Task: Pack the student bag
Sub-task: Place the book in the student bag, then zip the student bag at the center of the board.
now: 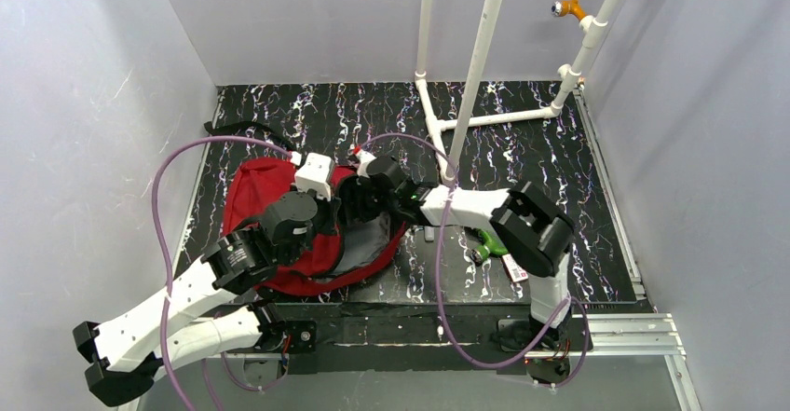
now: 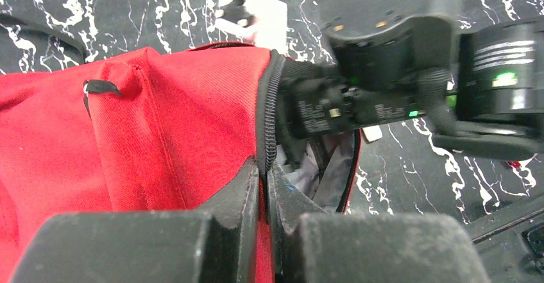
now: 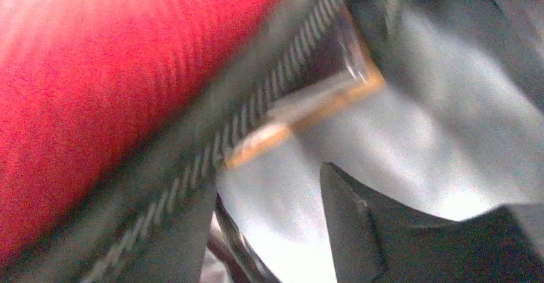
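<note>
Student bag [image 1: 250, 197] lies on the desk [image 1: 559, 150] left of centre, with its mouth facing right. Left tool [image 2: 264, 183] is clenched on the zipper rim [image 2: 272, 103], propping the mouth. Right tool [image 3: 269, 231] sits inside the opening against the grey lining [image 3: 417, 135]. Its jaws appear parted and empty, though blur limits certainty.

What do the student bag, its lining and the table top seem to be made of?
The student bag: woven red fabric, matte, ribbed weave visible. Its lining: smooth grey cloth, faint sheen, probably synthetic. The table top: hard black sheet, white marble-like veins, perhaps printed.
</note>
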